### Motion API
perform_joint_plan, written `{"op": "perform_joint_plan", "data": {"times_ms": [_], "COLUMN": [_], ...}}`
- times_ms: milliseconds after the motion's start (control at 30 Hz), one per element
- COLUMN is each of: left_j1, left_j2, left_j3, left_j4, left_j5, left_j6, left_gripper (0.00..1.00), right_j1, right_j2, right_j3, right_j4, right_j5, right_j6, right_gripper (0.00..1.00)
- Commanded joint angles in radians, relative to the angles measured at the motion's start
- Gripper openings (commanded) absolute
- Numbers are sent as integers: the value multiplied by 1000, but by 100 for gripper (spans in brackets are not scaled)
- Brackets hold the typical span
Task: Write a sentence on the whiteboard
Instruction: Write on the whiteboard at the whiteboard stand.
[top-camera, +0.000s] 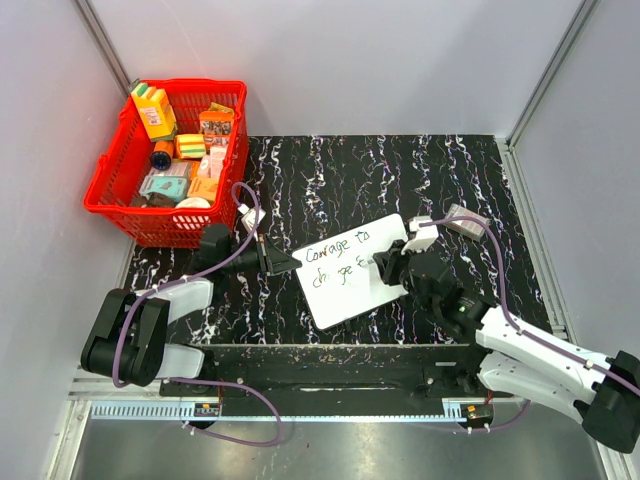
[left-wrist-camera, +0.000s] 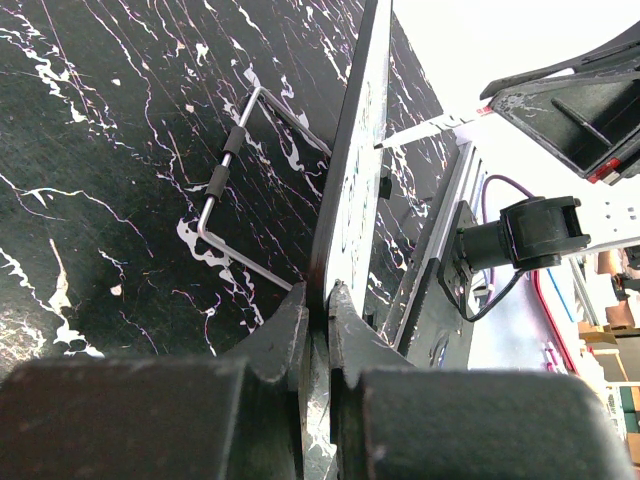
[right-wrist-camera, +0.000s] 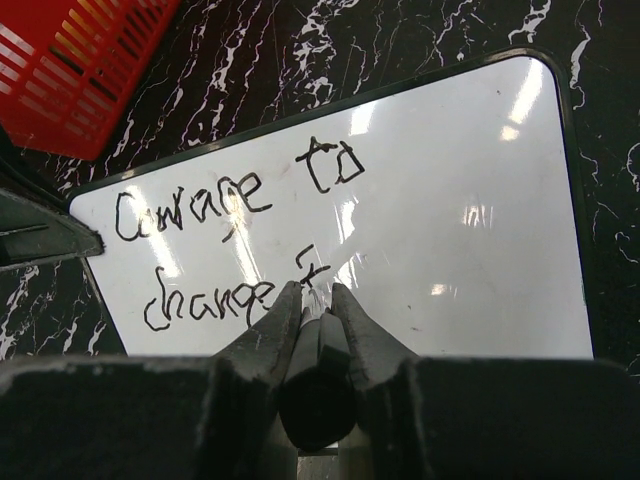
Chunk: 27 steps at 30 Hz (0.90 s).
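The whiteboard (top-camera: 345, 300) lies tilted on the black marbled table. It bears the sentence (top-camera: 335, 250) in dark marker: "Courage to" above "change" and the start of a further letter. My left gripper (top-camera: 290, 265) is shut on the board's left edge. In the left wrist view the whiteboard (left-wrist-camera: 355, 150) runs edge-on up from that gripper (left-wrist-camera: 322, 300). My right gripper (right-wrist-camera: 315, 292) is shut on a black marker (right-wrist-camera: 318, 350), whose tip rests on the whiteboard (right-wrist-camera: 450, 200) just right of "change" in the sentence (right-wrist-camera: 230, 200).
A red basket (top-camera: 170, 160) full of several packets and boxes stands at the back left. A bent wire stand (left-wrist-camera: 225, 170) lies on the table behind the board. Grey walls close in the sides and back. A metal rail (top-camera: 330, 405) runs along the near edge.
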Motion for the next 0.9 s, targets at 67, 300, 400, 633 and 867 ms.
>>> {"op": "perform_joint_plan", "data": {"times_ms": [67, 300, 400, 633, 867], "left_j1": [4, 4, 4, 4, 4], "left_j2": [17, 17, 17, 15, 15], "left_j3": [7, 7, 7, 7, 7], "left_j4": [8, 7, 7, 7, 5], "left_j5": [-112, -113, -113, -113, -112], "left_j6": [125, 125, 125, 125, 125], "left_gripper": [0, 0, 0, 0, 0], "right_j1": [-6, -6, -8, -8, -8], "right_j2": [-27, -32, -35, -41, -66], "right_j3": [-14, -14, -8, 18, 49], "right_j4": [-20, -51, -52, -48, -34], "right_j5": [-16, 7, 23, 58, 72], "right_j6": [12, 8, 5, -7, -21], "right_gripper": [0, 0, 0, 0, 0]}}
